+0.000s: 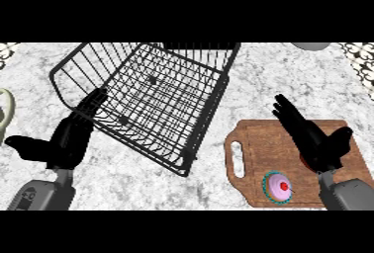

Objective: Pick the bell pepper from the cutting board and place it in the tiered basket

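Note:
The black wire tiered basket (153,94) stands at the upper left of the marble counter. A wooden cutting board (256,143) with a handle slot lies at the right. My right hand (314,143) hovers over the board, open, fingers straight and pointing up-left, thumb spread to the right. A red sliver at its left edge looks like the bell pepper (301,158), mostly hidden under the palm. Whether the hand touches it I cannot tell. My left hand (70,138) is open beside the basket's left lower rim, its fingertips overlapping the wire.
A pink-frosted cupcake (280,187) in a teal wrapper with a cherry sits on the board's near end, close to my right wrist. A pale rounded object (6,111) shows at the left edge, a grey-white one (314,46) at the top right.

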